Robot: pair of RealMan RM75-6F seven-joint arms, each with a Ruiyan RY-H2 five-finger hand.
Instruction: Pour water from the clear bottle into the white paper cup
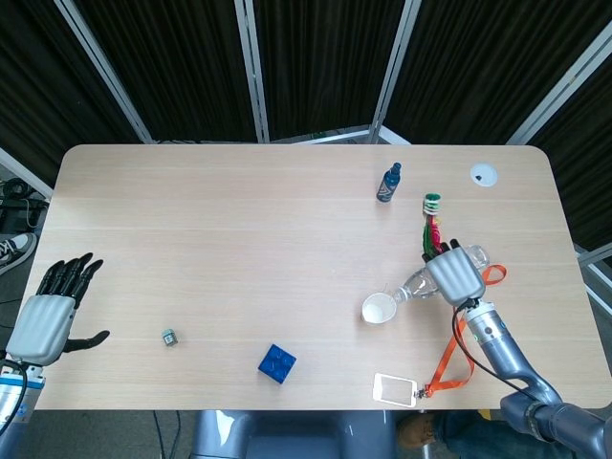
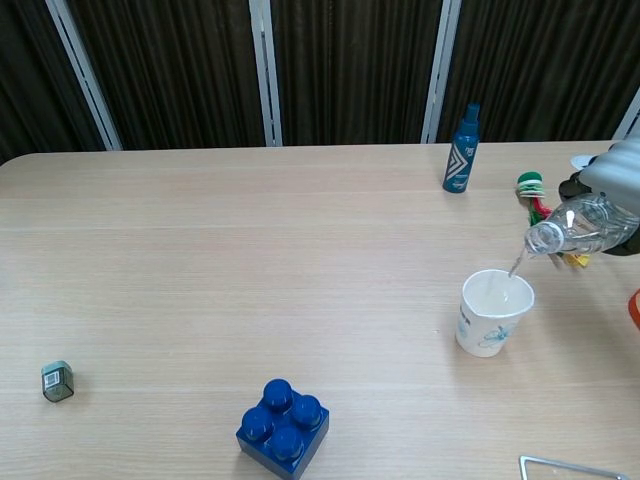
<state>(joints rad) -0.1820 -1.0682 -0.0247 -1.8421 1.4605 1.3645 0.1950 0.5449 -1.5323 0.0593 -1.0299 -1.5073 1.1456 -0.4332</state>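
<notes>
My right hand [image 1: 459, 273] [image 2: 618, 180] grips the clear bottle [image 2: 580, 226] [image 1: 415, 285], tipped on its side with its open mouth pointing left and slightly down over the white paper cup [image 2: 494, 312] [image 1: 379, 308]. A thin stream of water runs from the mouth into the cup. The cup stands upright on the table, just left of and below the bottle's mouth. My left hand [image 1: 48, 316] rests open at the table's near left edge, holding nothing.
A dark blue spray bottle [image 1: 388, 183] [image 2: 460, 149] stands at the back. A green-and-red feathered toy [image 1: 431, 222] lies beside my right hand. A blue brick [image 2: 284, 427], a small grey cube [image 2: 57, 381], an orange lanyard with badge [image 1: 395, 387] and a white disc [image 1: 483, 174] lie on the table.
</notes>
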